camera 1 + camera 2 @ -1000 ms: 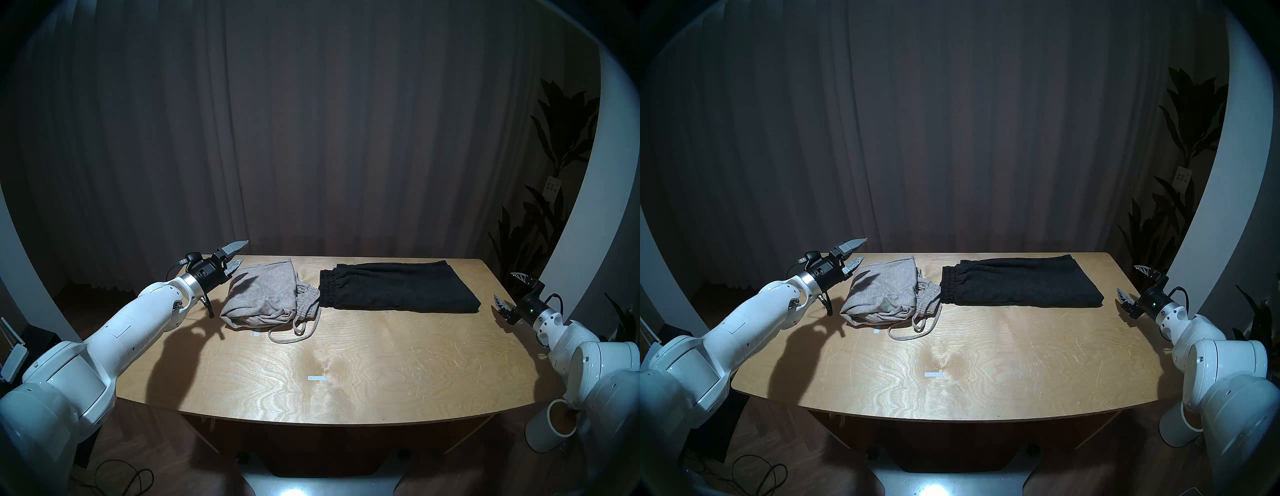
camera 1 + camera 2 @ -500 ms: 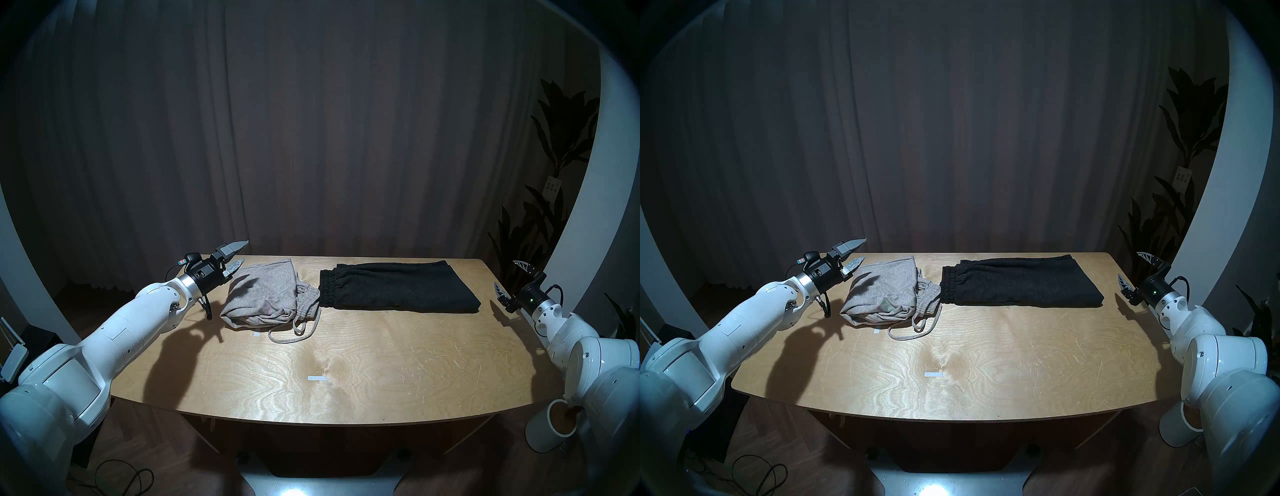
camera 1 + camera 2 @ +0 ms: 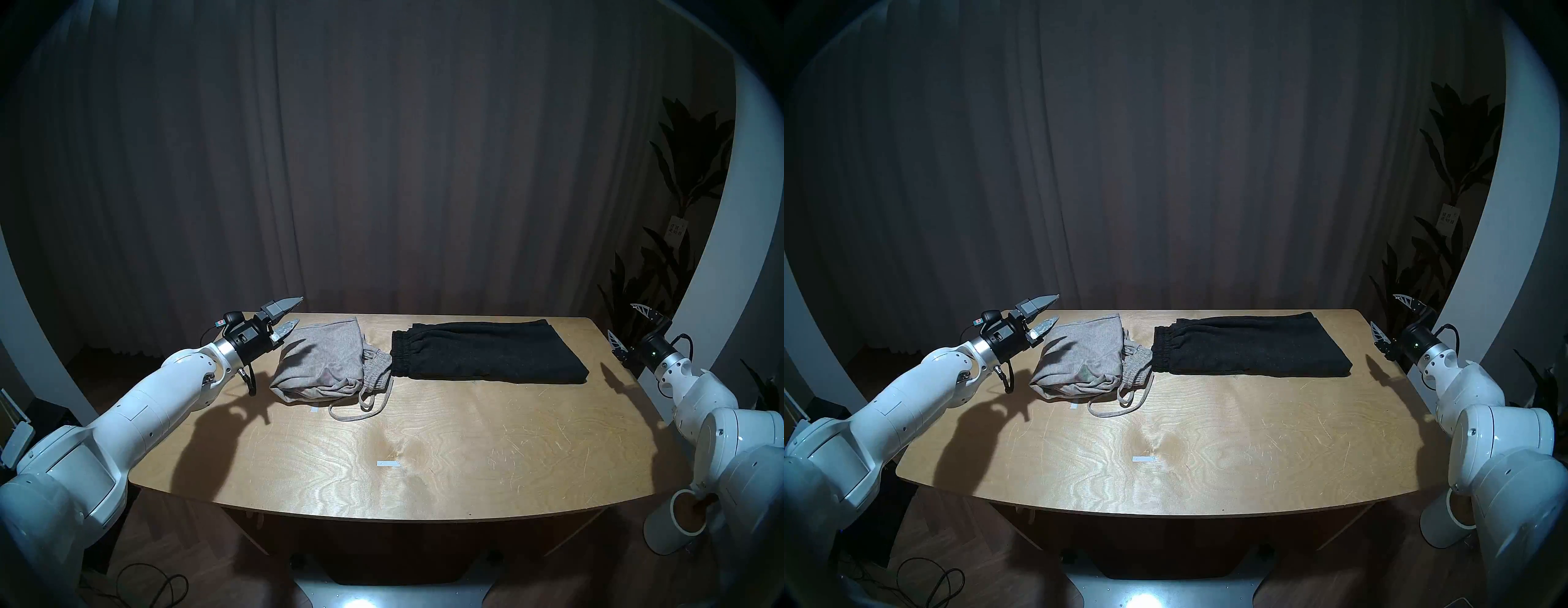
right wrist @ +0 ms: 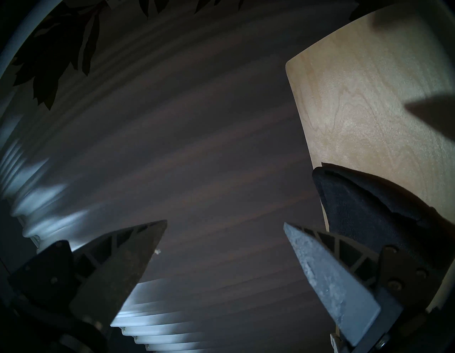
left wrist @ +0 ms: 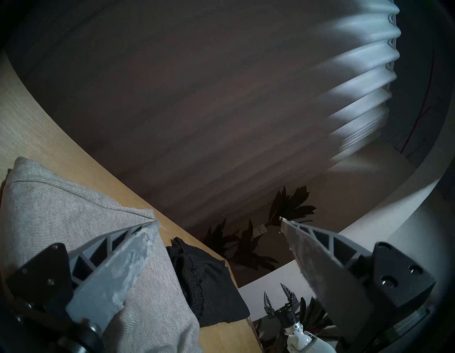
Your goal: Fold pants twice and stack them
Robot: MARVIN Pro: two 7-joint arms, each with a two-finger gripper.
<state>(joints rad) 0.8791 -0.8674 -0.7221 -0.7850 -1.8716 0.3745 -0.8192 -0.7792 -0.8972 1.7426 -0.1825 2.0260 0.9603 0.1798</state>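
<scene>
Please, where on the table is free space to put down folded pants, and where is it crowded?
The whole near half of the wooden table is bare, save a small white tape strip. The right end beside the black pants is free too. The far left is crowded: the grey pants, their drawstring and the open left gripper.

Wooden table, dark curtain (pleated), leafy plant, white tape strip
</scene>
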